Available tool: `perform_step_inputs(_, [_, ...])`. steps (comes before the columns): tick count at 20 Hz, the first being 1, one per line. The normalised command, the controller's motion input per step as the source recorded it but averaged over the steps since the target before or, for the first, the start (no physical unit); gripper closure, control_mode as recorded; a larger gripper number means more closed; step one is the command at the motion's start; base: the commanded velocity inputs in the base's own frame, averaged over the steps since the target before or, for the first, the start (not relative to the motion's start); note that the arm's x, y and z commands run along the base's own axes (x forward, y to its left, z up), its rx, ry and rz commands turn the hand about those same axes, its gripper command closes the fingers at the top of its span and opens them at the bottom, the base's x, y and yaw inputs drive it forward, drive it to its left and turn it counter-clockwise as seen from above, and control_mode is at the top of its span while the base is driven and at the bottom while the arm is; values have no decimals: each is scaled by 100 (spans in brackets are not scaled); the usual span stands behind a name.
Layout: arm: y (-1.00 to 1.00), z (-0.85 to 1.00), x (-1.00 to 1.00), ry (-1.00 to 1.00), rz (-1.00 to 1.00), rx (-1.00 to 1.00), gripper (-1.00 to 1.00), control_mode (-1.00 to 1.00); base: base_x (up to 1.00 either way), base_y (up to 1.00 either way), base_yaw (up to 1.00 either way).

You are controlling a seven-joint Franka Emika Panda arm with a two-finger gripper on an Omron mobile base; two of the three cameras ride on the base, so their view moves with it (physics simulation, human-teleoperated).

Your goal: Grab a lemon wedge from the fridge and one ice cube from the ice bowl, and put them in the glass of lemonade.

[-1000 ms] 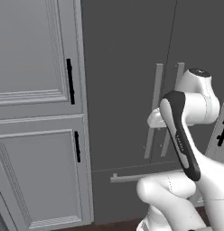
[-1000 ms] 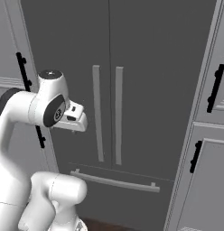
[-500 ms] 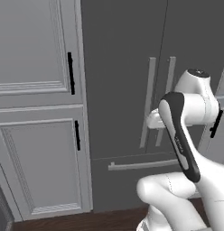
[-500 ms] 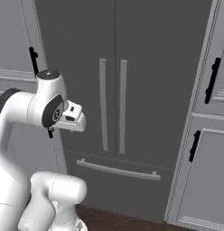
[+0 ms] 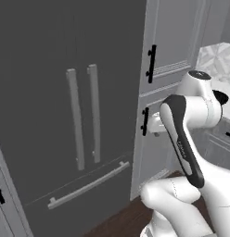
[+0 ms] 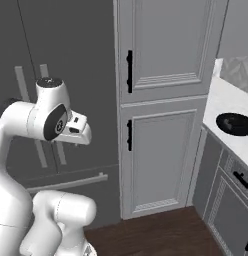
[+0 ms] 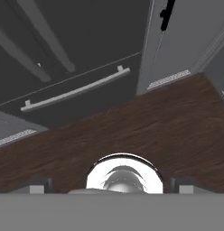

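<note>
The fridge [image 5: 66, 115] is seen shut, so its shelves are hidden. The ice bowl [image 6: 235, 123] is cut off by the right frame edge on the white counter [image 6: 218, 102]. The gripper [image 7: 111, 189] is spread wide, empty, over open wood floor [image 7: 132, 131].

Arm folded, gripper [image 7: 111, 188] wide open

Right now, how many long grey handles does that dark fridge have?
3: two upright bars side by side on the fridge doors, and one level bar on the bottom drawer. None seem hidden.
</note>
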Motion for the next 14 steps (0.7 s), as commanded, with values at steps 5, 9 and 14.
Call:
perform_step_inputs(5, [0, 0, 0, 0, 0, 0, -100, 100, 66, -51, -63])
perform_step_inputs(9, [0, 0, 0, 0, 0, 0, -100, 100, 79, -42, -60])
perform_step_inputs(14, [0, 0, 0, 0, 0, 0, -100, 100, 99, -20, -46])
